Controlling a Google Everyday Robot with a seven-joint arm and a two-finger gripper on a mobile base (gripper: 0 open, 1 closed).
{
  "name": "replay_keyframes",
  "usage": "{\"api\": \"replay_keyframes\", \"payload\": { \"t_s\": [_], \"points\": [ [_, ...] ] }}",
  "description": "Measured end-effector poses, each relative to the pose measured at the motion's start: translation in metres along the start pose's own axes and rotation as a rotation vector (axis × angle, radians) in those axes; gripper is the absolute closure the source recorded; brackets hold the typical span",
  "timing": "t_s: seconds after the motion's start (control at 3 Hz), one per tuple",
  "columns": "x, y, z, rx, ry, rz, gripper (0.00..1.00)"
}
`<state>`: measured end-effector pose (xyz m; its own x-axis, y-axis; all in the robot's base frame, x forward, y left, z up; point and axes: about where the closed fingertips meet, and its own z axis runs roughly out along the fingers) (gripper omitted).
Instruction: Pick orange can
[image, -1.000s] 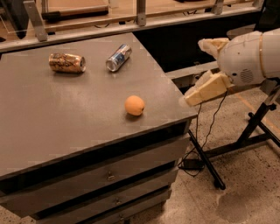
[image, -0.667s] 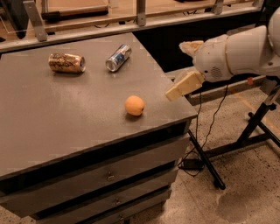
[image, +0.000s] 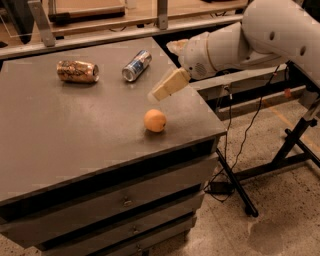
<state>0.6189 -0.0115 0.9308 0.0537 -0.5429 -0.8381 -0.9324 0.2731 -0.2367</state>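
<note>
The orange can (image: 77, 71), mottled golden-brown with silver ends, lies on its side at the far left of the grey cabinet top (image: 70, 145). My gripper (image: 162, 71) hangs over the right part of the top, above and just right of the round orange fruit (image: 155, 120) and right of the blue-and-silver can. Its two cream fingers (image: 170, 84) stand apart and hold nothing. The orange can is well to the gripper's left, beyond the blue-and-silver can.
A blue-and-silver can (image: 136, 65) lies on its side between the orange can and the gripper. The cabinet has drawers (image: 125, 202) in front. A black stand (image: 295, 145) and cables (image: 235, 150) are on the floor to the right. A shelf rail (image: 100, 42) runs behind.
The arm has swung left from beyond the cabinet's right edge to over the top, bringing the gripper nearer the cans. The cans and the fruit have not moved.
</note>
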Motion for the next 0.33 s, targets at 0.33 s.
{"api": "replay_keyframes", "payload": {
  "t_s": [0.33],
  "points": [
    [-0.0034,-0.0002,0.0046,-0.006,-0.005,-0.004,0.00]
  ]
}}
